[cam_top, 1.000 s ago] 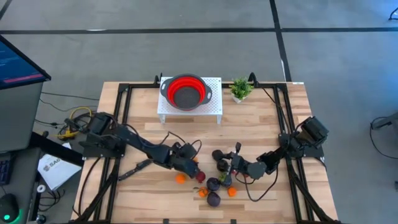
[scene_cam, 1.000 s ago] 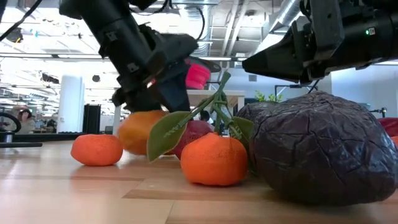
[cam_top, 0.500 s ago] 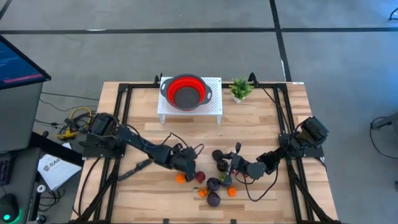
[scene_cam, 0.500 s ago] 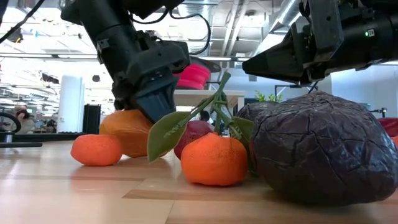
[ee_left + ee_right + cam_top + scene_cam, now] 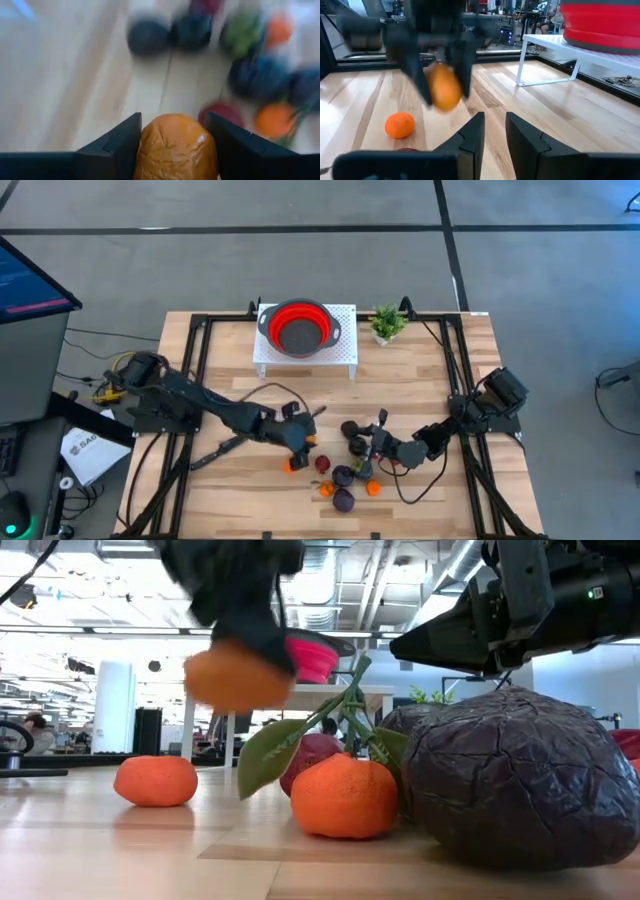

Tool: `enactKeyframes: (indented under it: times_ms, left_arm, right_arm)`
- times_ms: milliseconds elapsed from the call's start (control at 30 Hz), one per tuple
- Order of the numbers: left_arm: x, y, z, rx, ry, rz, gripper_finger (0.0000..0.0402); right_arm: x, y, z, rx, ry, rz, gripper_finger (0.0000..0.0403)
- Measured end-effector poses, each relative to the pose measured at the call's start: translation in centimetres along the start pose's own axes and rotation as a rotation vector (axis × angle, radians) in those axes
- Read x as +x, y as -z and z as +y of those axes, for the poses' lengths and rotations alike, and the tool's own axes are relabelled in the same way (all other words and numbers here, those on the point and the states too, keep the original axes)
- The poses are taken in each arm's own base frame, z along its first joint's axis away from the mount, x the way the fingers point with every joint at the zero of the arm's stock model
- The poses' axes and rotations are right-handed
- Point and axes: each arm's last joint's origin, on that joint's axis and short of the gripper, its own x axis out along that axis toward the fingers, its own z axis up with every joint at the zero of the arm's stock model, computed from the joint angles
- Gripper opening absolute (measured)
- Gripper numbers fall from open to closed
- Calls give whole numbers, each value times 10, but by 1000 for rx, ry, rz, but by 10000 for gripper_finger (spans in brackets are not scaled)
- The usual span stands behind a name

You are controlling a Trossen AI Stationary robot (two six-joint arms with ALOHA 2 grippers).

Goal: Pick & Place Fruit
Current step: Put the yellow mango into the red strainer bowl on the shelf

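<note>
My left gripper (image 5: 300,442) is shut on an oval orange-yellow fruit (image 5: 238,678), which hangs above the table left of the fruit cluster. On the wood lie a small orange (image 5: 155,781), a leafy orange (image 5: 345,797), a red piece (image 5: 312,755) and a big dark purple piece (image 5: 510,780). My right gripper (image 5: 495,127) waits right of the cluster, near level. Its fingers stand a narrow gap apart with nothing between them. The red bowl (image 5: 297,328) stands on a white stand (image 5: 345,358) at the far edge. My left gripper pinches the oval fruit between its two fingers (image 5: 117,145), one on each of its two sides (image 5: 147,150). The fingers slant down from the table's left side. The fruit is lifted clear of the table and shows below the fingers (image 5: 238,678).
A small green potted plant (image 5: 387,323) stands right of the white stand. A black knife (image 5: 222,448) lies on the wood left of my left gripper. Black frame rails (image 5: 195,370) run along both table sides. Bare wood lies between the cluster and the stand.
My left gripper has risen with the orange-yellow fruit and rolled its wrist. The fruit rested on the table beside the small orange half a second ago and now hangs clear above it. The other pieces have stayed where they were.
</note>
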Motion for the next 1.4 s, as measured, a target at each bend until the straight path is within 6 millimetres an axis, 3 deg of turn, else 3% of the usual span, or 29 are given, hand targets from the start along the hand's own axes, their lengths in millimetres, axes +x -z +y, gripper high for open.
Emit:
enactKeyframes:
  times_ms: [133, 233, 433, 600, 767, 933, 1067, 1400]
  left_arm:
    - [-32, -39, 14, 2, 53, -266, 200]
    - [-55, -64, 36, 16, 35, -433, 202]
    - [-84, -107, 97, 139, -92, -555, 196]
    - [-92, -129, 149, 343, -278, -512, 200]
    - [-91, -125, 192, 433, -417, -397, 200]
    - [-83, -115, 224, 402, -371, -348, 203]
    - [-71, -103, 237, 364, -355, -293, 203]
    - [-32, -88, 246, 347, -380, -187, 217]
  right_arm:
    - [2, -1, -2, 10, 10, -7, 72]
    - [5, -3, -4, 26, 18, -19, 72]
    - [9, -10, -7, 72, 33, -59, 72]
    - [14, -18, -12, 40, 57, -110, 72]
    - [22, -27, -23, -3, 128, -161, 72]
    - [33, -33, -39, -87, 252, -181, 72]
    - [39, -40, -48, -100, 298, -215, 72]
    - [44, -46, -57, -68, 348, -245, 72]
